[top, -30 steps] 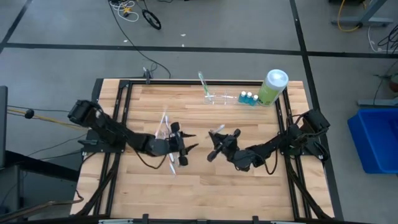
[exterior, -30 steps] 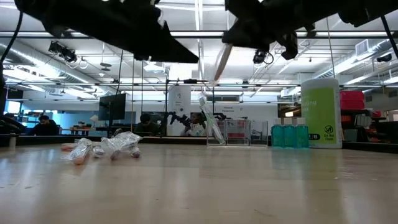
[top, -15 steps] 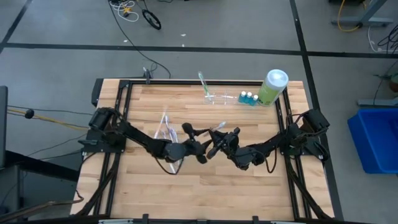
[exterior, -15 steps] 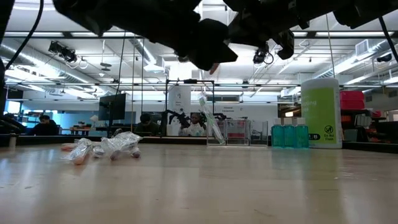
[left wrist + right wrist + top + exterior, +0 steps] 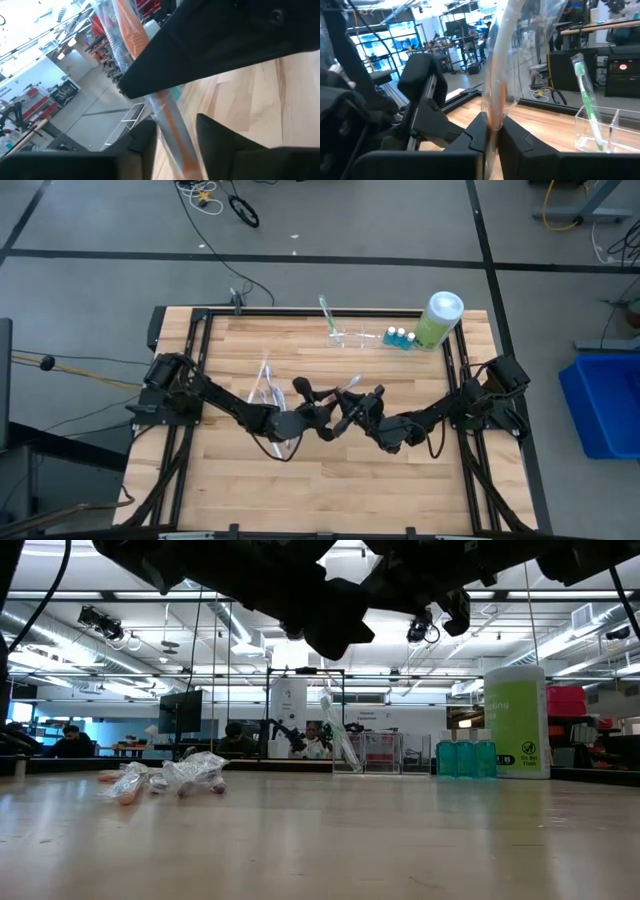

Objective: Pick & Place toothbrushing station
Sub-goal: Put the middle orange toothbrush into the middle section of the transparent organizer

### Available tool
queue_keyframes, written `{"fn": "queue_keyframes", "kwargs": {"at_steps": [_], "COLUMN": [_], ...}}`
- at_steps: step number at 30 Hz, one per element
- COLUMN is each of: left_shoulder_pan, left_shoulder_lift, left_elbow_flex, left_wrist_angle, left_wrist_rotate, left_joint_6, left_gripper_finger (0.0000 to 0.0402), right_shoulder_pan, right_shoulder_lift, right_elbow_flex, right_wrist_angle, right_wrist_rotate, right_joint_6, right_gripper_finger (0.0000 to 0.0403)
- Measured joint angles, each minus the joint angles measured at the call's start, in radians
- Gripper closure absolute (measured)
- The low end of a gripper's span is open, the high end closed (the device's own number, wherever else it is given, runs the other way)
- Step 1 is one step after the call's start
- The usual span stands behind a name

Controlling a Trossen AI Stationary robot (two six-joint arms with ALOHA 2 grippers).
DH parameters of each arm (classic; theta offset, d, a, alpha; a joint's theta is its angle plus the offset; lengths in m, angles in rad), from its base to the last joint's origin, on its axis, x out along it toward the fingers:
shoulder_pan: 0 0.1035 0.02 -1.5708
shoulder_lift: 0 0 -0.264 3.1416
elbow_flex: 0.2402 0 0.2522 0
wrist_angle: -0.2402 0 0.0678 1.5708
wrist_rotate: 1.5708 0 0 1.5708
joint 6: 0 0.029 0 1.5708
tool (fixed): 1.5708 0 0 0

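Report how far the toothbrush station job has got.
Done: one green toothbrush already stands in the clear rack at the table's far edge. In hand: the right gripper is shut on a wrapped toothbrush mid-table, and the left gripper is around the same wrapper. Left: getting it into the rack, plus more wrapped brushes on the table.

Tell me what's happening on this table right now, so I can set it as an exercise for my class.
Both arms meet above the middle of the wooden table. The right gripper is shut on a wrapped toothbrush, orange and white in clear plastic. The left gripper has its fingers either side of the same wrap, looking like a handover or unwrapping. More wrapped toothbrushes lie on the table. At the far edge the clear toothbrushing station holds one green toothbrush, beside small blue bottles and a green bottle.
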Motion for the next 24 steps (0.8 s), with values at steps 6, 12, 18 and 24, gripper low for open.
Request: {"fn": "queue_keyframes", "kwargs": {"at_steps": [6, 12, 18, 24], "left_shoulder_pan": [0.002, 0.001, 0.003, 0.005], "left_shoulder_lift": [-0.002, 0.0, -0.002, -0.007], "left_elbow_flex": [0.0, 0.0, 0.0, 0.0], "left_wrist_angle": [0.003, -0.016, -0.106, -0.166], "left_wrist_rotate": [-0.021, 0.025, 0.101, 0.198], "left_joint_6": [-0.01, -0.017, -0.095, -0.151], "left_gripper_finger": [0.0355, 0.0355, 0.0355, 0.0355], "right_shoulder_pan": [0.002, 0.001, 0.026, 0.071], "right_shoulder_lift": [0.0, 0.0, -0.002, -0.09], "right_elbow_flex": [0.0, 0.0, 0.0, 0.0], "right_wrist_angle": [-0.006, 0.0, -0.021, -0.288], "right_wrist_rotate": [0.01, -0.022, -0.065, -0.137], "right_joint_6": [-0.001, -0.006, -0.068, 0.034], "right_gripper_finger": [0.0364, 0.0322, 0.0294, 0.0235]}}
